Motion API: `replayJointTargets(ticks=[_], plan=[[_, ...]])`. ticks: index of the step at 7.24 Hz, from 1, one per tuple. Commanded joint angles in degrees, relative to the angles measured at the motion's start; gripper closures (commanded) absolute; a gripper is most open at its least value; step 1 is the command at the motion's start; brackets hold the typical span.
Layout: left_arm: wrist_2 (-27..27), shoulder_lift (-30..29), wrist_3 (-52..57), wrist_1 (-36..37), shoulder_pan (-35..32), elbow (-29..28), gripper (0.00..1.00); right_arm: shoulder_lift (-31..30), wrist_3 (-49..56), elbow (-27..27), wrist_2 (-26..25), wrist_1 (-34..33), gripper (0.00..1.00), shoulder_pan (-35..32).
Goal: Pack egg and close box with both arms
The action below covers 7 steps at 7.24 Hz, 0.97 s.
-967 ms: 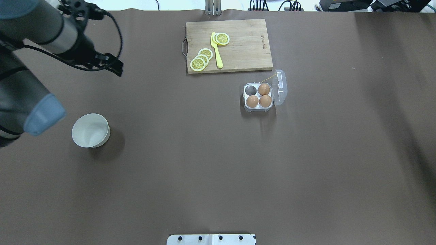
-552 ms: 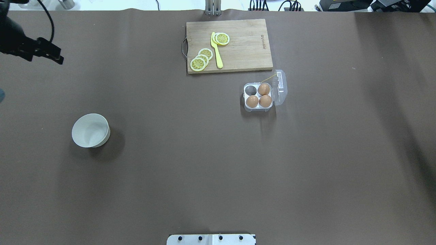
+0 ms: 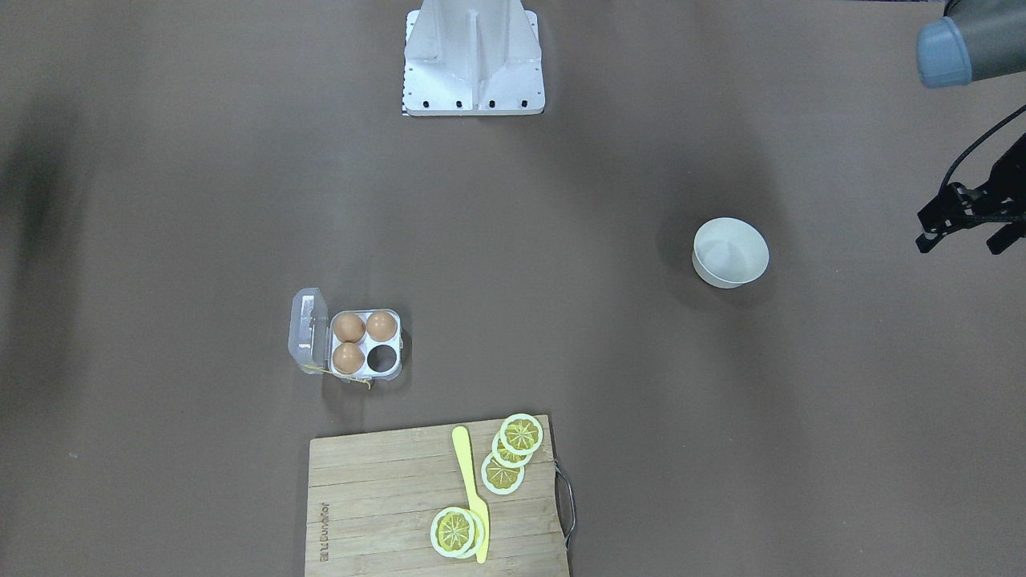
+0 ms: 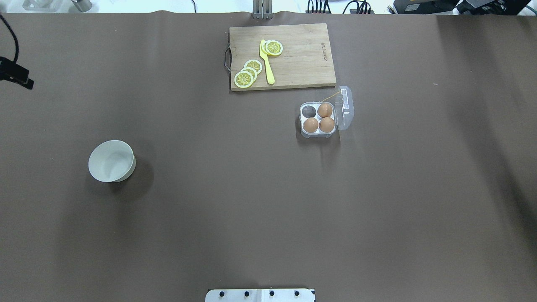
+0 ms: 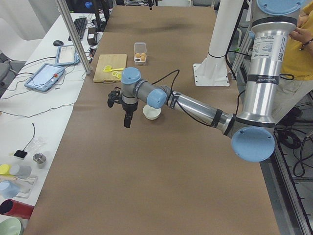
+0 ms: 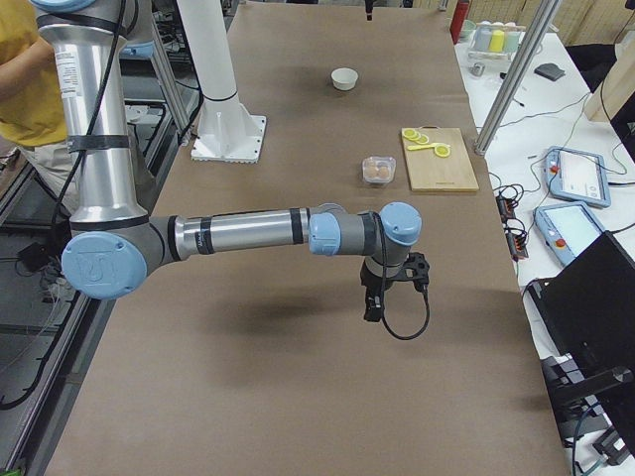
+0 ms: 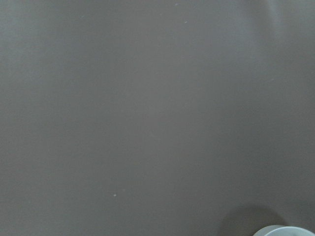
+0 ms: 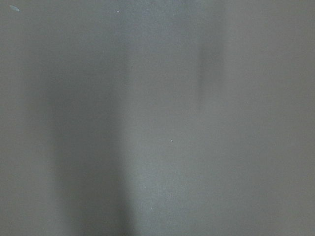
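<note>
The clear box (image 4: 317, 133) stands open right of the table's middle, its lid (image 4: 346, 107) folded out to the right. It also shows in the front view (image 3: 365, 314). Three brown eggs (image 4: 324, 110) fill three cells; the far-left cell (image 4: 309, 111) holds none. No loose egg shows. My left gripper (image 5: 127, 120) hangs over the table's left part beside the white bowl (image 4: 112, 160); only a black part of it (image 4: 16, 77) shows from overhead. My right gripper (image 6: 374, 302) points down far right of the box. Both are open.
A wooden cutting board (image 4: 302, 63) with lemon slices (image 4: 247, 73) and a yellow knife (image 4: 267, 63) lies behind the box. The bowl looks hollow and white inside. The white base plate (image 4: 260, 295) is at the near edge. A person in yellow (image 5: 304, 44) stands by the robot.
My left arm has pulled back to the left, from over the table's left part to the view's left edge. Box, eggs and bowl have not moved.
</note>
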<state>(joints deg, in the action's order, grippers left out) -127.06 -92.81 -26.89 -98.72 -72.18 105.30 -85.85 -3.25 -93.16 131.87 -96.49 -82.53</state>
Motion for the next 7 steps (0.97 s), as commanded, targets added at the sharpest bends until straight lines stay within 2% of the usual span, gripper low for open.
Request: replayJointTargets(ticks=[1, 3, 5, 7], plan=[[0.2, 3.1, -0.1, -5.2, -0.2, -1.6, 0.02, -0.2, -0.1, -0.2, 4.4, 0.1, 0.0, 0.0], [0.2, 3.1, -0.2, -5.2, -0.2, -1.4, 0.03, 0.5, -1.2, -0.2, 14.8, 1.4, 0.03, 1.0], [0.1, 3.1, -0.2, -5.1, -0.2, -1.1, 0.02, 2.0, -1.3, -1.6, 16.3, 1.4, 0.01, 5.2], [0.1, 3.2, -0.2, -5.1, -0.3, -1.0, 0.03, 6.7, -6.2, -1.4, 16.5, 1.3, 0.02, 10.6]])
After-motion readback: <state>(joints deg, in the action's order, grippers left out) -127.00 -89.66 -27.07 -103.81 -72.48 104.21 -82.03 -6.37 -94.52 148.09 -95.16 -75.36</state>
